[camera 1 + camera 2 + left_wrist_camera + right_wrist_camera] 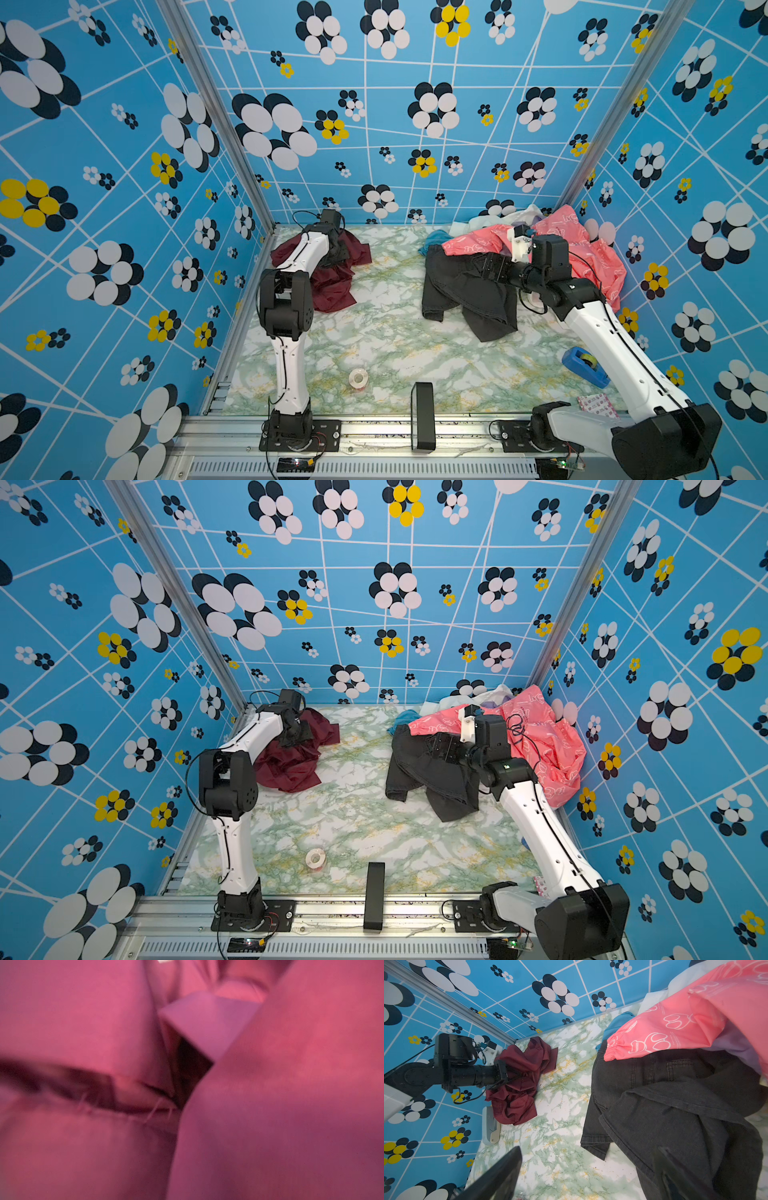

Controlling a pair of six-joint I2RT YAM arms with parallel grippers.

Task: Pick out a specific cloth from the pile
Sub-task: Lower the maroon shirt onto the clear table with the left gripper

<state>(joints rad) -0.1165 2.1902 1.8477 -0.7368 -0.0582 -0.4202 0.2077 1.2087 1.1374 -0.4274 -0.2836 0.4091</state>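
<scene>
The cloth [332, 286], dark maroon and crumpled, lies by itself on the marble table at the far left, apart from the pile [540, 266]. My left gripper [338, 255] is pushed down into its folds. Maroon fabric [83, 1022] fills the left wrist view and hides the jaws. The pile sits at the far right: a pink printed jacket [582, 249], a dark grey garment [465, 299], and blue and white pieces behind. My right gripper [587, 1180] hovers open over the grey garment's left edge with nothing between its fingers [500, 1178].
A clear tape roll [358, 379] and a black upright block [423, 415] stand near the front edge. A blue tape dispenser [584, 365] and a pink-white packet [598, 405] lie at front right. A white stapler-like object [490, 1126] lies against the left wall beside the cloth.
</scene>
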